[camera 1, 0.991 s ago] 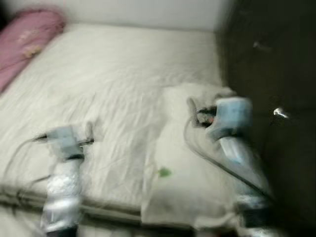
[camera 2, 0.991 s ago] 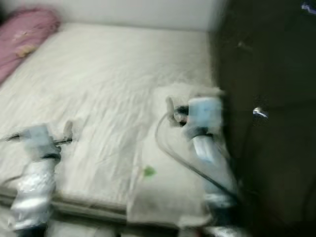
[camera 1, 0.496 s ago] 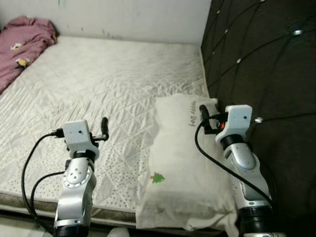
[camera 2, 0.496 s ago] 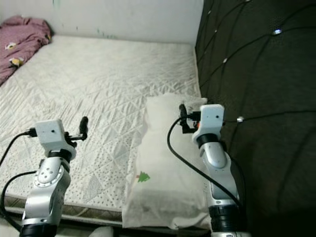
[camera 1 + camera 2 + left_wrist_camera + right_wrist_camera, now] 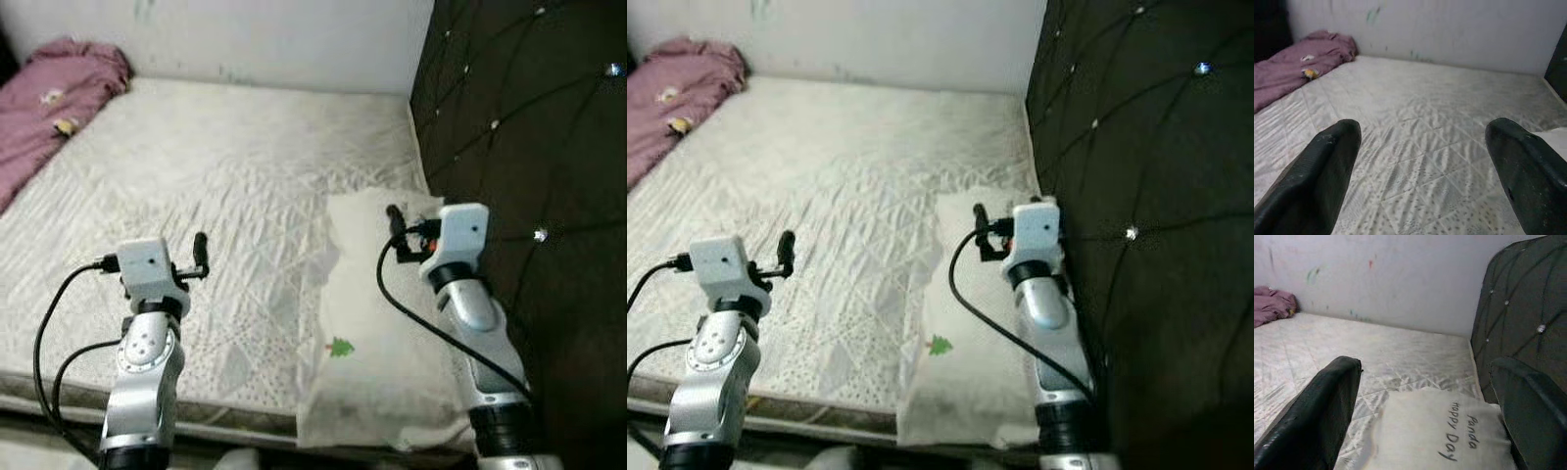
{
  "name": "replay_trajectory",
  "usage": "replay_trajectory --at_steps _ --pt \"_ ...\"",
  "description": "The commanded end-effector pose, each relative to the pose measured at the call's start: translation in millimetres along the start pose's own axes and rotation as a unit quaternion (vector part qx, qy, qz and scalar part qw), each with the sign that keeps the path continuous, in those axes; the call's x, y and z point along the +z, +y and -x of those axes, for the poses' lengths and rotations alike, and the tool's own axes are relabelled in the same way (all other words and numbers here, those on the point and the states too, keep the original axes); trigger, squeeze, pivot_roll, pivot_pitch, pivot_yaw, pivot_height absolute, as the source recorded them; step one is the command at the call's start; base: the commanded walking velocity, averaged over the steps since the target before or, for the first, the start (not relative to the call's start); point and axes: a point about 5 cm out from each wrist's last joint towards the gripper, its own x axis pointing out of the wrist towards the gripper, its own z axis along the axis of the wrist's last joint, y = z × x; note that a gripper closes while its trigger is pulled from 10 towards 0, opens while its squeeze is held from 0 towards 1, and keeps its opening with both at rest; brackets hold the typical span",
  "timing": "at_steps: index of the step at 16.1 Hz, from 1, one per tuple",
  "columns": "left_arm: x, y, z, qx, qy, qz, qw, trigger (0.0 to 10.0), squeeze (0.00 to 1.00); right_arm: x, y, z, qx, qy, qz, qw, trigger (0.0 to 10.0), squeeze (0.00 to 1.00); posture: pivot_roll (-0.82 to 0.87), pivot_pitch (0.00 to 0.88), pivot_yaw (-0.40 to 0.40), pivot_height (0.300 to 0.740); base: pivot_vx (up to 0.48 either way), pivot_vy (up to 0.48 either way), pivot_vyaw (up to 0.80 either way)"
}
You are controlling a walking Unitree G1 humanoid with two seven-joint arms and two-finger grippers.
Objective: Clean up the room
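I see a bare quilted mattress with a white pillow lying at about 4 o'clock, tight against the dark tufted headboard. A crumpled pink blanket sits at 10 o'clock by the wall. Nothing blocks either arm. My left gripper hovers over the mattress near its front edge, fingers spread wide and empty. My right gripper hangs above the pillow, fingers apart too, holding nothing. Compared with half a second ago the view has shifted slightly; both arms keep their raised pose
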Motion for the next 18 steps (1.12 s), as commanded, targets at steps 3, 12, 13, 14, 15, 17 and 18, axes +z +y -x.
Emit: replay_trajectory --at_steps 3,12,13,14,15,17,18 --pt "0.9 -7.7 -1.1 -0.014 0.0 0.006 1.0 10.0 0.0 0.0 -6.4 -0.7 -0.009 0.002 0.003 1.0 10.0 0.0 0.02 0.0 0.004 0.74 0.0 0.48 0.0" --pt "8.5 -7.2 -5.7 -0.022 -0.018 -0.003 1.0 10.0 0.0 -0.9 -10.4 -0.9 -0.01 0.007 0.009 1.0 10.0 0.0 0.02 0.0 0.005 0.74 0.0 0.48 -0.4" --pt "9.1 -5.9 -6.6 -0.019 -0.018 -0.002 1.0 10.0 0.0 -1.0 -11.0 -0.7 -0.009 0.006 0.011 1.0 10.0 0.0 0.02 0.0 0.006 0.74 0.0 0.48 0.0" --pt "9.8 -4.7 -7.4 -0.017 -0.019 -0.002 1.0 10.0 0.0 -0.8 -11.2 -0.9 -0.009 0.006 0.011 1.0 10.0 0.0 0.02 0.0 0.006 0.74 0.0 0.48 0.0" --pt "9.9 -4.4 -7.6 -0.016 -0.02 -0.002 1.0 10.0 0.0 -0.8 -11.2 -1.0 -0.009 0.007 0.011 1.0 10.0 0.0 0.02 0.0 0.006 0.74 0.0 0.48 0.0" --pt "10.1 -5.8 -7.4 -0.023 -0.019 -0.002 1.0 10.0 0.0 -0.8 -10.2 -1.6 -0.007 0.007 0.01 1.0 10.0 0.0 0.02 0.0 0.008 0.74 0.0 0.48 0.0" --pt "10.0 -6.3 -7.1 -0.024 -0.019 -0.002 1.0 10.0 0.0 -0.8 -8.8 -1.5 -0.005 0.007 0.009 1.0 10.0 0.0 0.02 0.0 0.008 0.74 0.0 0.48 0.0"
